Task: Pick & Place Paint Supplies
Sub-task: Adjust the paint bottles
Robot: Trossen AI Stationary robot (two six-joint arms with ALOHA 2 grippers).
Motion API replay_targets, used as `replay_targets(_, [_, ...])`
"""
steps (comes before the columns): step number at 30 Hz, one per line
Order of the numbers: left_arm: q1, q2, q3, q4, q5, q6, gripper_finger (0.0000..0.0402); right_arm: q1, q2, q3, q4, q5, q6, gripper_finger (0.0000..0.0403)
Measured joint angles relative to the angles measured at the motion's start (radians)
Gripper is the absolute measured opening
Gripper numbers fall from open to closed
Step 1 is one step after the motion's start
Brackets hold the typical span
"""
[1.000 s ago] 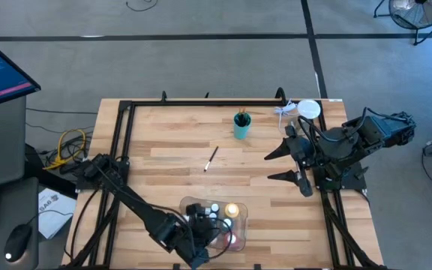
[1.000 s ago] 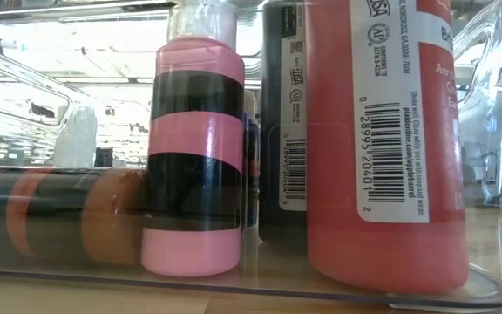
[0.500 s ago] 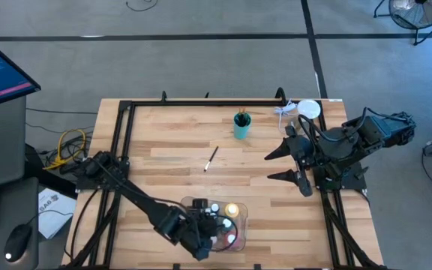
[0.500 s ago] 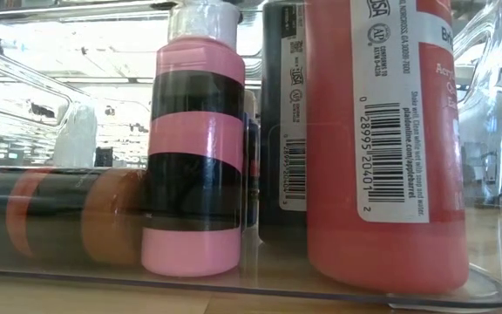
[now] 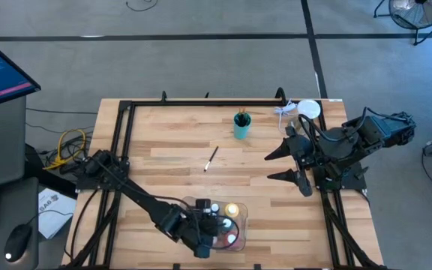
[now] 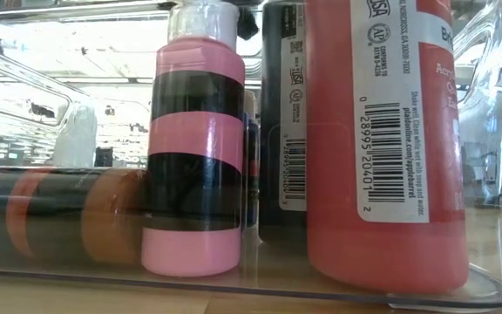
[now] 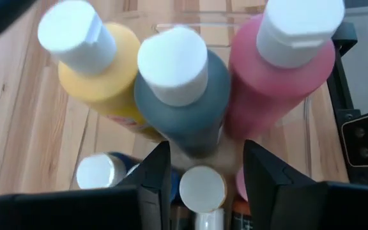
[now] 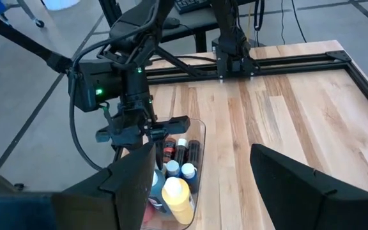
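the left gripper (image 7: 203,169) hangs over the tray (image 5: 190,204), fingers spread with nothing between them, straddling a small white-capped bottle (image 7: 202,188) below. beyond stand the yellow bottle (image 7: 104,64), a grey bottle (image 7: 184,102) and a red bottle (image 7: 280,76). judgement: descend straight and centre on one cap, clear of its neighbours. one brush (image 5: 211,159) lies mid-table. the right gripper (image 5: 285,163) waits spread wide at the table's right.

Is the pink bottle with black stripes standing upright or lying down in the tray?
Upright: the pink bottle stands on its base inside the clear tray, cap upward.
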Motion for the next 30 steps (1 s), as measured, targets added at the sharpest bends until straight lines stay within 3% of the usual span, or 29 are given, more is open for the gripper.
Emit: replay_targets(30, [0.035,-0.001,-0.014,0.074,0.048,0.071,0.0102,0.0,0.0,0.0,-0.008,0.0,-0.001,0.0249])
